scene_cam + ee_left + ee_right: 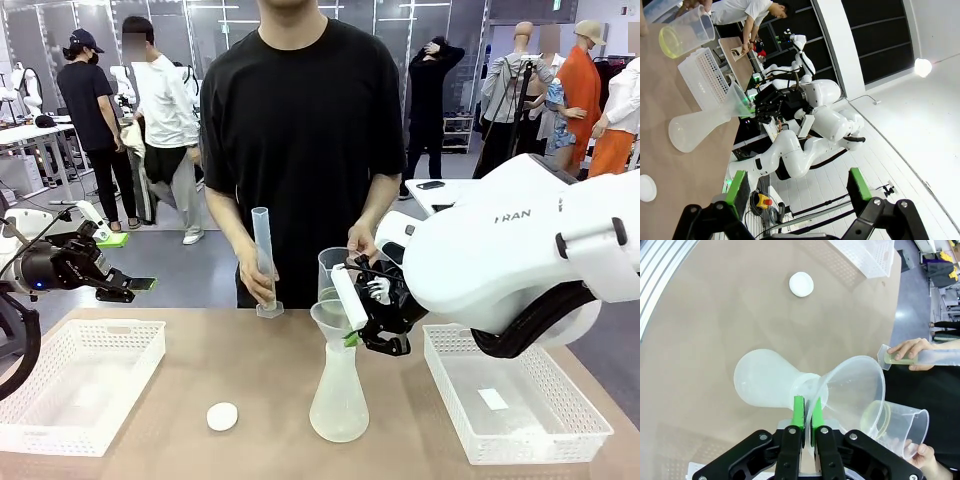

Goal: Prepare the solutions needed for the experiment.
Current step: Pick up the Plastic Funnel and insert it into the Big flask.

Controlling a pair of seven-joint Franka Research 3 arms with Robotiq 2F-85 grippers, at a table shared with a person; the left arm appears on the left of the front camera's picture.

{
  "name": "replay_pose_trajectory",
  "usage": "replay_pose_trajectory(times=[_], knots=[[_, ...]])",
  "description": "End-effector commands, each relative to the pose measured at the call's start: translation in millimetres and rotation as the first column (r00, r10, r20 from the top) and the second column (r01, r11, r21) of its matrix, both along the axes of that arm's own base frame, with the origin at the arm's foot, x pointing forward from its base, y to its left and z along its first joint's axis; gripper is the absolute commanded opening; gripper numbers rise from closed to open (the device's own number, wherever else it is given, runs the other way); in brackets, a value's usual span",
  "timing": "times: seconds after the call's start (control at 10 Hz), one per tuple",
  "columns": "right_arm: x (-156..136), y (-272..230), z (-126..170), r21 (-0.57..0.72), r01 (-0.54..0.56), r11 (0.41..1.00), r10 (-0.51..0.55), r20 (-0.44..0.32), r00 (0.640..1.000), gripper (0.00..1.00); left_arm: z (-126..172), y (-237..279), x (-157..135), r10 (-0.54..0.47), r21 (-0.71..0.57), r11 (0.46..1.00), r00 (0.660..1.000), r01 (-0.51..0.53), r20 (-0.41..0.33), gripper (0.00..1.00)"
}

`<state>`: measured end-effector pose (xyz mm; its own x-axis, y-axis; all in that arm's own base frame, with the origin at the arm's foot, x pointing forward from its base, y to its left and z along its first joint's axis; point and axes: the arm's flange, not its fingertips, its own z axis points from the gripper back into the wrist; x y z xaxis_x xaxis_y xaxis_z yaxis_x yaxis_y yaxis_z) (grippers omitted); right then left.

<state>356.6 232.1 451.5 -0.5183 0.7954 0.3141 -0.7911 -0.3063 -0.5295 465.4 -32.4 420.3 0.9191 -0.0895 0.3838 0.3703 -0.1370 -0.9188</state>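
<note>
- Right gripper (807, 406): in the right wrist view the green pads stand nearly together at the neck of the funnel (855, 385), with a slim gap between them. Can't tell if they pinch it or are loose.
- The funnel sits in the mouth of the frosted conical flask (338, 400). The flask is upright on the table (250, 360), near the 6 o'clock edge in the front view.
- Left gripper (799, 187): jaws spread wide with nothing between them. The front view puts it at 9 o'clock, raised above the left basket (75, 385).
- Pale yellow solution (874, 416): a shallow layer in the bottom of the clear beaker (905, 427), which a person's hand (362, 243) holds at the funnel's far rim, 12 o'clock of the flask.
- The left wrist view shows the same liquid as a yellow disc through the beaker's base. In the front view it is only a faint tint.
- Graduated cylinder (262, 250): upright with its foot on the table at 11 o'clock of the flask, the person's other hand (258, 288) around it.
- The right wrist view shows a little greenish liquid at the cylinder's foot end. In the front view it is too faint to tell.
- White cap (222, 416): flat on the table at 9 o'clock of the flask, apart from it.
- Right basket (515, 400): at 3 o'clock of the flask, with a small white piece inside.
</note>
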Motion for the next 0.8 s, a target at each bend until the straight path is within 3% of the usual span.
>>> replay_pose_trajectory(times=[0.0,0.1,0.2,0.3,0.4,0.7], knots=[[0.1,-6.3,-12.5,0.021,-0.024,1.0,0.023,0.025,0.999,0.29,1.6,-0.5,0.5,0.0,-0.002,1.0,1.0,0.0,0.008,1.0],[-1.1,-6.2,-13.0,0.019,-0.026,0.999,0.025,0.025,0.999,0.29,1.6,-0.5,0.5,0.0,-0.002,1.0,1.0,0.0,0.008,1.0],[-1.4,-6.1,-13.2,0.014,-0.025,1.0,0.025,0.025,0.999,0.49,1.6,-0.5,0.5,0.0,-0.002,1.0,1.0,0.0,0.008,1.0],[-2.2,-6.0,-13.3,0.005,-0.022,1.0,0.022,0.023,0.999,0.37,1.6,-0.5,0.5,0.0,-0.002,1.0,1.0,0.0,0.008,1.0],[-1.7,-7.9,-12.2,-0.044,-0.018,0.999,0.019,0.019,1.0,0.37,1.6,-0.5,0.5,0.0,-0.002,1.0,1.0,0.0,0.008,1.0],[0.5,0.2,-1.0,-0.003,-0.006,1.0,0.006,0.004,1.0,0.37,1.6,-0.5,0.5,0.0,-0.002,1.0,1.0,0.0,0.008,1.0]])
